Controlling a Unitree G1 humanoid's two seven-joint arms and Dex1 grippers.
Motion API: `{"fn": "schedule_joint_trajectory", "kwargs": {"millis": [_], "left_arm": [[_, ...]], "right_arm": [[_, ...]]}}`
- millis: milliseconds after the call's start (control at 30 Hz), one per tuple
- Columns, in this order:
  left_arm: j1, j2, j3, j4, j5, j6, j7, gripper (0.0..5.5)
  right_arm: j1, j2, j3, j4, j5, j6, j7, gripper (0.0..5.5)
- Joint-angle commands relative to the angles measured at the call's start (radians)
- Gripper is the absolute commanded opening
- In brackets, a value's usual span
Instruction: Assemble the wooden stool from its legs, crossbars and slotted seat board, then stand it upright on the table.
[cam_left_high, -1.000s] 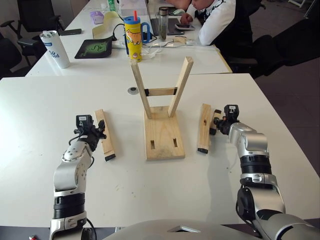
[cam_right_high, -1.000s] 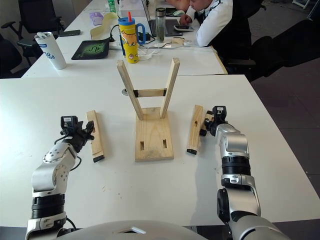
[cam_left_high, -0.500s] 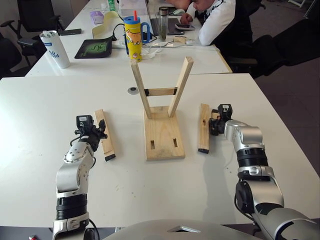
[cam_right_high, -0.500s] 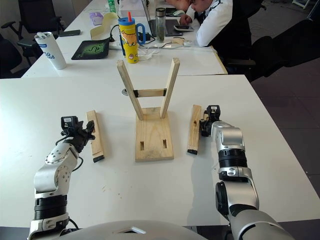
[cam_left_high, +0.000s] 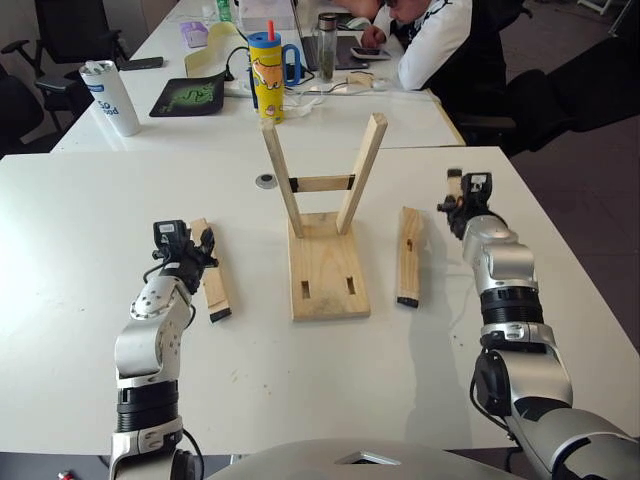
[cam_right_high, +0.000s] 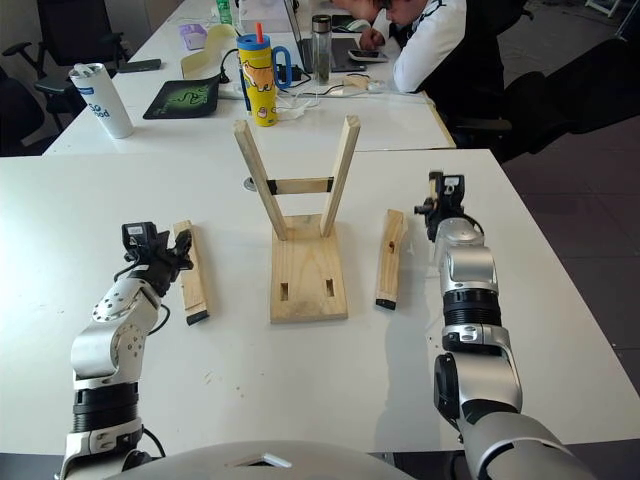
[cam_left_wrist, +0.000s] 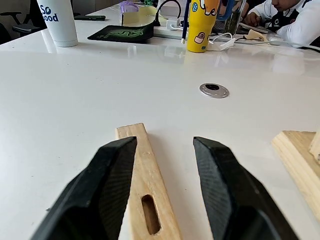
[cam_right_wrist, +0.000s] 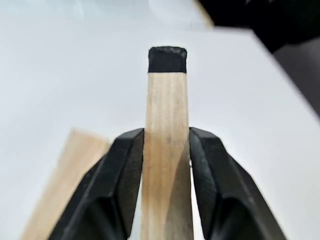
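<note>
The slotted seat board (cam_left_high: 330, 295) lies flat at the table's middle. Two legs (cam_left_high: 282, 180) stand tilted in it, joined by a crossbar (cam_left_high: 322, 184). A loose leg (cam_left_high: 211, 272) lies left of the board, and my left gripper (cam_left_wrist: 164, 145) is open with its fingers (cam_left_wrist: 112, 170) on either side of that leg's far end. Another loose leg (cam_left_high: 408, 255) lies right of the board. My right gripper (cam_right_wrist: 166, 135) is shut on a short black-tipped crossbar (cam_right_wrist: 167, 100), held above the table to the far right of that leg (cam_left_high: 455, 180).
On the far table stand a yellow cup (cam_left_high: 265, 75) and a white tumbler (cam_left_high: 110, 98), with a mouse pad (cam_left_high: 193, 96) between them. A cable grommet (cam_left_high: 265, 181) sits behind the stool parts. The table's right edge (cam_left_high: 560, 260) runs close to my right arm.
My right gripper has lifted the short crossbar from beside the right loose leg and carried it up and away to the far right. The left gripper has hardly moved.
</note>
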Motion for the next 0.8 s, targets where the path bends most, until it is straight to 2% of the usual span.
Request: {"fn": "schedule_joint_trajectory", "kwargs": {"millis": [33, 133, 233, 400, 500, 633, 800], "left_arm": [[-0.061, -0.084, 0.067, -0.122, -0.268, 0.054, -0.053, 2.51], [-0.095, -0.145, 0.124, -0.184, -0.548, 0.105, -0.032, 3.05], [-0.096, -0.169, 0.119, -0.229, -0.716, 0.132, -0.012, 3.53], [-0.085, -0.182, 0.054, -0.292, -0.838, 0.129, 0.024, 3.54], [-0.090, -0.181, 0.020, -0.302, -0.855, 0.117, 0.039, 3.54], [-0.089, -0.181, -0.004, -0.319, -0.878, 0.086, 0.066, 3.54], [-0.100, -0.165, -0.024, -0.311, -0.897, 0.061, 0.069, 2.90]], "right_arm": [[-0.140, -0.044, 0.020, -0.164, 0.047, -0.187, 0.139, 1.31], [-0.206, -0.047, 0.060, -0.335, 0.198, -0.109, 0.335, 1.31], [-0.207, -0.058, 0.134, -0.501, 0.315, 0.000, 0.479, 1.31], [-0.065, -0.062, 0.353, -0.569, 0.266, -0.009, 0.636, 1.31], [-0.017, -0.046, 0.436, -0.568, 0.226, -0.044, 0.675, 1.31], [-0.011, -0.026, 0.480, -0.566, 0.186, -0.065, 0.688, 1.31], [-0.005, -0.010, 0.479, -0.573, 0.172, -0.068, 0.685, 1.31]]}}
